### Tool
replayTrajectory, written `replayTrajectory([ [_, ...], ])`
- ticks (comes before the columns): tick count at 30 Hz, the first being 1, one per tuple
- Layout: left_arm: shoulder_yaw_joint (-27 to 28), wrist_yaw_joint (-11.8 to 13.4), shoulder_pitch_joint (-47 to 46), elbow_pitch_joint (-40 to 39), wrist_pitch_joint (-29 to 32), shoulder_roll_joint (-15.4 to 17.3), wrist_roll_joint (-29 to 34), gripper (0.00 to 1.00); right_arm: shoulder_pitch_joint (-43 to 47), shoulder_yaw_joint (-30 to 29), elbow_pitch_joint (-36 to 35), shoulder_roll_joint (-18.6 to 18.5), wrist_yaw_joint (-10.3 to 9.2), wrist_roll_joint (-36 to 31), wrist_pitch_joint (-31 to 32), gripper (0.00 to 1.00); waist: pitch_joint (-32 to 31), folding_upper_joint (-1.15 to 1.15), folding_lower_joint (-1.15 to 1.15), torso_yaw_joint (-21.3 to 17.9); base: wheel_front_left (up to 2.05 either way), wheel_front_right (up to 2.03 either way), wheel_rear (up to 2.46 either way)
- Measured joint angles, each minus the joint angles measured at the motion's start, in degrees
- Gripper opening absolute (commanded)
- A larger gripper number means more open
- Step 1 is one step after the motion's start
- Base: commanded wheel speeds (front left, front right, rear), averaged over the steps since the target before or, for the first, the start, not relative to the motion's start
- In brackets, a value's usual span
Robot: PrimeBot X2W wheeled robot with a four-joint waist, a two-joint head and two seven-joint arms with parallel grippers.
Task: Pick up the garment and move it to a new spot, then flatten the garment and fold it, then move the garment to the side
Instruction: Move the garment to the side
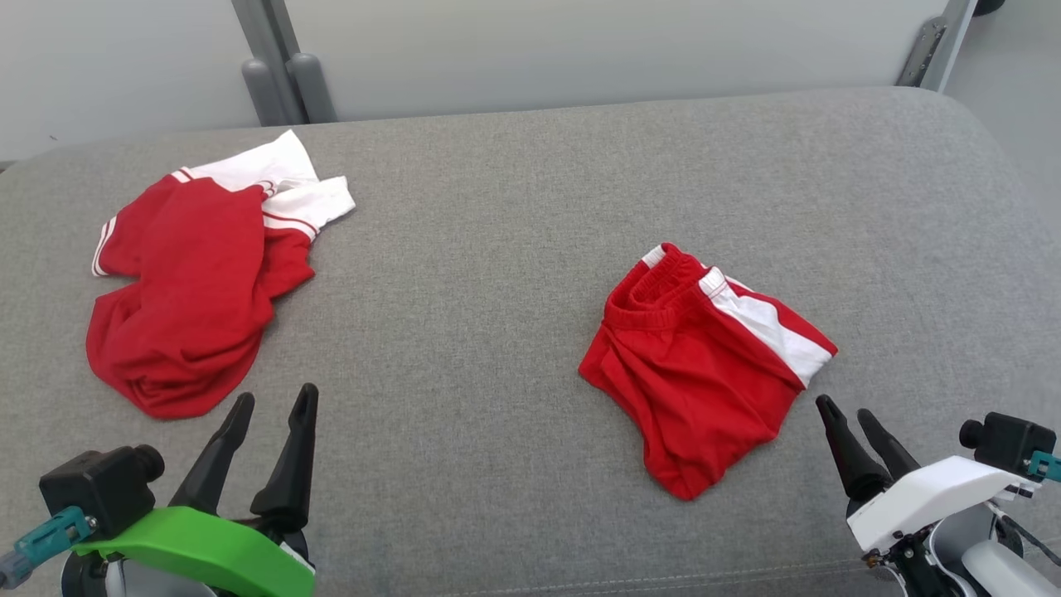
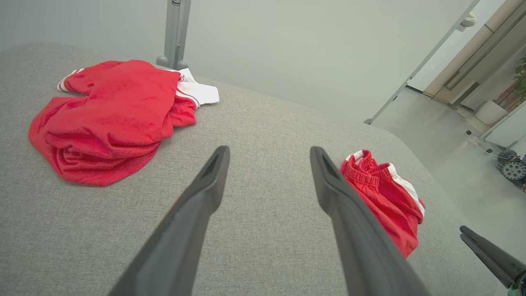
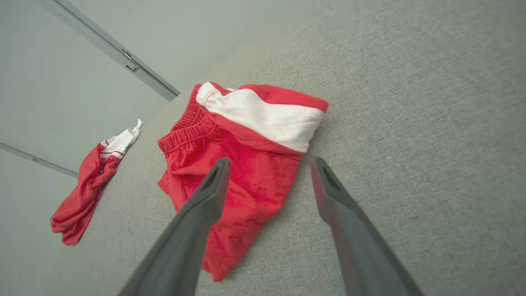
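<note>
Head view: red shorts [image 1: 696, 365] (crumpled) near right hand [image 1: 843, 406].

Red shirt [image 1: 191, 274]: no writing or number readable
Red shorts [image 1: 704, 365]: no label or brand readable

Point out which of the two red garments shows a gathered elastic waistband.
The red shorts nearest the right gripper: gathered waistband, broad white side stripe. The crumpled red shirt has white striped sleeves instead.

Left gripper [image 2: 269, 151] hovers, jaws apart and empty, above grey cushion [image 2: 82, 230] just in front of red shirt [image 2: 107, 119].
</note>
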Motion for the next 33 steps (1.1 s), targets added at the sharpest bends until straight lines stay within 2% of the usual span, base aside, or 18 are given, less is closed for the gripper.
replayTrajectory([
  [8,-0.40,0.01,-0.03,-2.05,1.45,0.71,0.57,1.00,-0.03,-1.90,2.37,3.71,0.00,2.88,-0.51,1.00,2.07,0.00,0.00,0.30,0.00,0.00,0.00],
  [24,-0.62,0.03,-1.83,-4.26,2.96,0.92,1.88,1.00,-4.10,-3.25,8.31,7.20,0.18,5.46,-0.91,1.00,5.95,0.00,0.00,1.67,0.00,0.00,0.00],
  [33,-0.91,0.52,-2.61,-4.16,3.50,0.65,1.88,1.00,-5.21,-3.26,12.21,8.77,1.33,7.44,0.16,1.00,6.40,0.00,0.00,2.49,0.00,0.00,0.00],
])
